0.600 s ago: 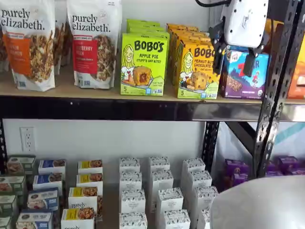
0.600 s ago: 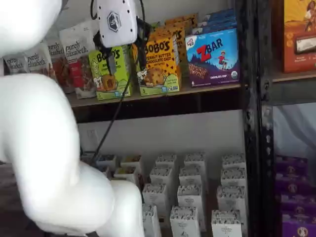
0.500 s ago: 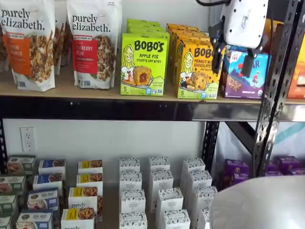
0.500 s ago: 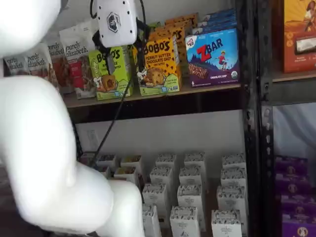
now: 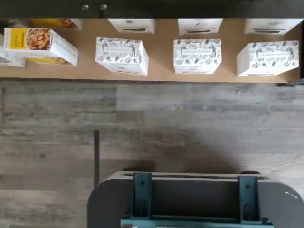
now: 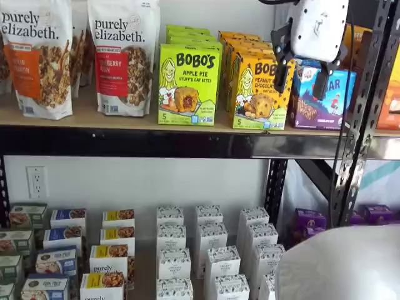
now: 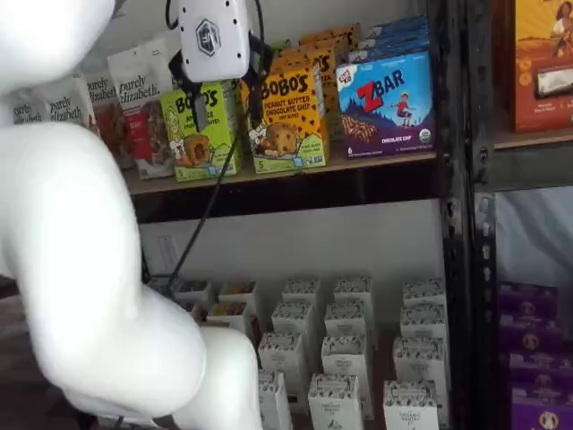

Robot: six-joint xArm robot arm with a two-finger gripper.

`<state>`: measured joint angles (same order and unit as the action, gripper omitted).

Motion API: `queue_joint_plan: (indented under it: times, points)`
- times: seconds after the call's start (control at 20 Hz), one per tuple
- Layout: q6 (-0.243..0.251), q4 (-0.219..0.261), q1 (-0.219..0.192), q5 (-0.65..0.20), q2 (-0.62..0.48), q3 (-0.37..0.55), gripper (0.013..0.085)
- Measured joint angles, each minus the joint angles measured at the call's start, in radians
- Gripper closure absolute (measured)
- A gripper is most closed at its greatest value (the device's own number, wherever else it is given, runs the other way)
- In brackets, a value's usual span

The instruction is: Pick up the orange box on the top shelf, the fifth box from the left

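— Orange box, where is it right now?

— Upright on the top shelf, printed face to the front, reading BOBO'S Peanut Butter Chocolate Chip. The lime-green Apple Pie box stands just beside it on one side and the blue-purple ZBar box on the other. More orange cartons are lined up behind it. Both shelf views show it; here it is again, with the ZBar box next to it.

— And your gripper?

— My gripper hangs in front of that shelf, white body above and two black fingers pointing down. A plain gap shows between the fingers, so they are spread apart with nothing in them. In one shelf view one finger overlaps the orange box's edge and the other overlaps the ZBar box. In the other, my gripper sits in front of the gap between the green box and the orange one. Whether a finger touches any carton, I cannot tell.

— What does your wrist camera see?

— A lower tan shelf board carrying white patterned boxes, a yellow-labelled box, grey plank flooring, and the dark mount with teal brackets.

— Anything else nearby?

— Purely Elizabeth bags further along the top shelf.
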<state>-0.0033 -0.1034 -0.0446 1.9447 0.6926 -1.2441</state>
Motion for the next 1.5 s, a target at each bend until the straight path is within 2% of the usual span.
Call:
queue_joint_plan:
  times: [0.2,0.65,1.5]
  points:
    - [0.014,0.034,0.027,-0.021,-0.037,-0.035,0.013]
    - [0.035,0.075,0.063,-0.038,-0.154,-0.163,0.013]
    - [0.035,0.083,0.066,-0.012,-0.405,-0.428,0.013]
